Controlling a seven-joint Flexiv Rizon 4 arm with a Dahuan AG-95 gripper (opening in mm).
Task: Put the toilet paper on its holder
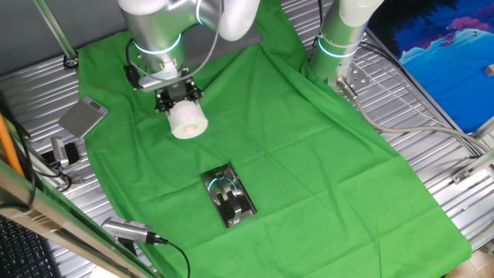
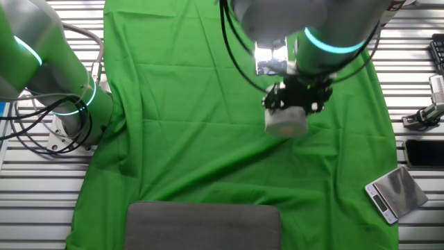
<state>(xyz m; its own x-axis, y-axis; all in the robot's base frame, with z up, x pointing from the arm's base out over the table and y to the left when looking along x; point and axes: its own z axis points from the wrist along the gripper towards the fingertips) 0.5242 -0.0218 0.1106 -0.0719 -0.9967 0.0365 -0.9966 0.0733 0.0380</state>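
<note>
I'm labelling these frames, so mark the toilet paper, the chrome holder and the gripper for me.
toilet paper (image 1: 188,121): one fixed view, on its white side below the fingers.
holder (image 1: 228,198): one fixed view, on the shiny plate near its bar.
gripper (image 1: 177,99): one fixed view, between the black fingers clamping the roll.

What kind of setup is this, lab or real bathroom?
Likely a robot lab bench, not a bathroom: a green cloth draped over a slatted metal table, a second arm's base bolted on, and a digital scale at the edge.
</note>
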